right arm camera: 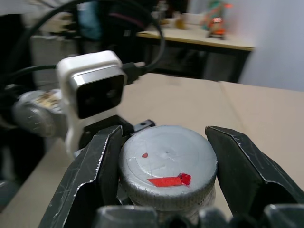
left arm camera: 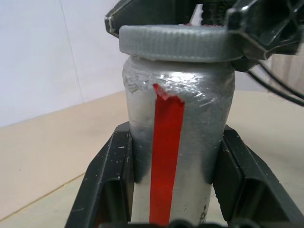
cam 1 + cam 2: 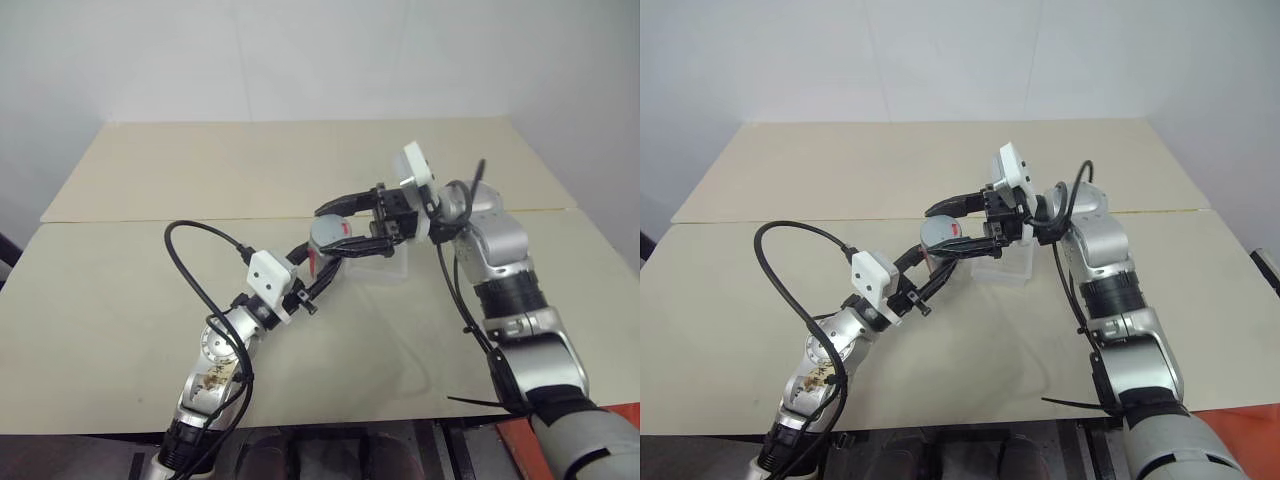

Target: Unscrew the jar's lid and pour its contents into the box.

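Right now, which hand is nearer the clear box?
Right. The right hand grips the lid just beside the box; the left hand holds the jar, farther from it.

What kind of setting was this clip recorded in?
Most likely a lab or workshop: a plain beige table against a bare white wall, and, in the right wrist view, another bench with blurred clutter behind.

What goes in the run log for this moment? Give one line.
step: unscrewing | left gripper: shut on jar, held above table | right gripper: shut on lid, still on jar | box: right of jar
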Motion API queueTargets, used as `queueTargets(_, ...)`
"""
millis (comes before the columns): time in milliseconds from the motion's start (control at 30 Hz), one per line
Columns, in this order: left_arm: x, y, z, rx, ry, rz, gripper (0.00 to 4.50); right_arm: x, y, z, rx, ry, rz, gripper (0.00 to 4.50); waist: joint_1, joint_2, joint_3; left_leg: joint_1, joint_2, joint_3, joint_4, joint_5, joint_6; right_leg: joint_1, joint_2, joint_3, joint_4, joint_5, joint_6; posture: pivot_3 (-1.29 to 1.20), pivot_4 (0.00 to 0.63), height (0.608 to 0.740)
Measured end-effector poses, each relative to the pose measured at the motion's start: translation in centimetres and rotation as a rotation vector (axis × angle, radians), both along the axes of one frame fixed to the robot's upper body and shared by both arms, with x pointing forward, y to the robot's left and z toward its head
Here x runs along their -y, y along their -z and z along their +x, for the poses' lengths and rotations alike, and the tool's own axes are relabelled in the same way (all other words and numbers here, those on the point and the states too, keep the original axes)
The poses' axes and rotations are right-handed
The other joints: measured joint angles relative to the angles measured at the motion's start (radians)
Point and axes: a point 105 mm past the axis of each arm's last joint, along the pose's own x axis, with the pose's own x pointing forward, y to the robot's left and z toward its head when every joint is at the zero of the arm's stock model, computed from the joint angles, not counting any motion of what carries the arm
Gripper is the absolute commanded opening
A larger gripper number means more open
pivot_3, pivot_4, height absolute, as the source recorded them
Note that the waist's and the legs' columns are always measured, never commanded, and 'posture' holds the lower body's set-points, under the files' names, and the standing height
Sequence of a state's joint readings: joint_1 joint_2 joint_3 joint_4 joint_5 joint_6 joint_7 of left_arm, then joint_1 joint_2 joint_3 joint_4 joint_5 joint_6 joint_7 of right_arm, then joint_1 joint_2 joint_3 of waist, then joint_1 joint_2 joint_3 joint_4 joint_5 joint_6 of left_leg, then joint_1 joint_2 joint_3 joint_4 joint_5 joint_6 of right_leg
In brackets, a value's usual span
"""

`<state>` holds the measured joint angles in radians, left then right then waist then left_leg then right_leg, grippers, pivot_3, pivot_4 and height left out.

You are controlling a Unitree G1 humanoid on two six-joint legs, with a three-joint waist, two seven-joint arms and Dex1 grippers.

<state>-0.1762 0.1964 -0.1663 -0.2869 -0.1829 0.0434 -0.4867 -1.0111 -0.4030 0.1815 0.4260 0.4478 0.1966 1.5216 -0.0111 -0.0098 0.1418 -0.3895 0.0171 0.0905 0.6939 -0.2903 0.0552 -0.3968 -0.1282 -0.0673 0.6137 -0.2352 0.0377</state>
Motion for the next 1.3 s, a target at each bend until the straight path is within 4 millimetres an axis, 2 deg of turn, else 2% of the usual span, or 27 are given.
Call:
queueTargets(200,-0.2,0.4,0.1,-0.016,-0.007,0.013,1.86,-0.4,0.5,0.4,0.022,-0.030,-0.031,2.76,0.000,0.000,0.000,0.000,0.000,0.000,0.000,0.000,0.000,0.000,-0.001,0.000,0.000,0.000,0.000,0.00,0.150,0.740)
queueTargets(367,-0.1,0.5,0.1,-0.025,-0.002,0.017,1.86,-0.4,0.7,0.0,0.016,-0.059,-0.016,4.31,-0.001,0.000,0.000,0.000,0.000,0.000,0.000,0.000,0.000,0.000,-0.001,0.000,0.000,0.000,0.000,0.00,0.150,0.740)
queueTargets(400,-0.1,0.5,0.1,-0.027,-0.002,0.016,1.86,-0.4,0.7,-0.2,0.015,-0.065,-0.005,4.46,0.000,0.000,0.000,0.000,0.000,0.000,0.000,0.000,0.000,0.000,-0.001,0.000,0.000,0.000,0.000,0.00,0.150,0.740)
queueTargets(467,0.1,0.4,0.1,-0.024,0.006,0.015,1.86,-0.2,0.8,-0.6,0.015,-0.061,0.037,4.46,0.004,0.000,0.000,0.000,0.000,0.000,0.000,0.000,-0.001,0.000,-0.001,-0.001,0.000,0.000,0.000,0.00,0.150,0.740)
queueTargets(633,0.3,0.3,0.0,-0.014,0.023,0.019,1.86,0.9,1.1,-1.3,0.042,0.079,0.153,4.46,0.013,0.000,0.000,-0.001,0.000,0.000,0.000,0.000,-0.001,-0.001,-0.002,-0.001,0.000,0.000,0.000,0.00,0.150,0.740)
queueTargets(767,-0.5,1.0,0.5,-0.038,-0.016,0.019,1.86,1.4,0.9,-2.6,0.124,0.309,0.274,4.46,0.020,0.000,0.000,-0.001,0.000,0.001,-0.001,0.001,-0.002,-0.003,-0.002,-0.001,0.001,0.000,0.000,0.00,0.150,0.740)
queueTargets(933,-0.4,1.2,0.6,-0.047,-0.012,0.019,1.86,0.9,0.1,-3.3,0.143,0.577,0.412,4.46,0.020,0.000,0.000,-0.002,0.000,0.002,0.000,0.002,-0.004,-0.005,-0.002,0.001,0.001,0.000,0.000,0.00,0.150,0.740)
queueTargets(1067,-0.3,1.5,0.6,-0.062,0.007,0.029,1.86,0.4,-0.6,-3.8,0.164,0.706,0.445,4.46,0.020,0.000,0.000,-0.001,-0.001,0.002,0.000,0.002,-0.004,-0.005,-0.002,0.001,0.001,0.000,0.000,0.00,0.150,0.740)
queueTargets(1300,-0.1,1.2,0.9,-0.056,0.022,0.036,1.86,-1.1,0.3,-4.8,0.142,0.760,0.423,4.46,0.020,0.000,0.000,-0.002,-0.001,0.001,0.000,0.002,-0.003,-0.005,-0.001,0.001,0.001,0.000,0.000,0.00,0.150,0.740)
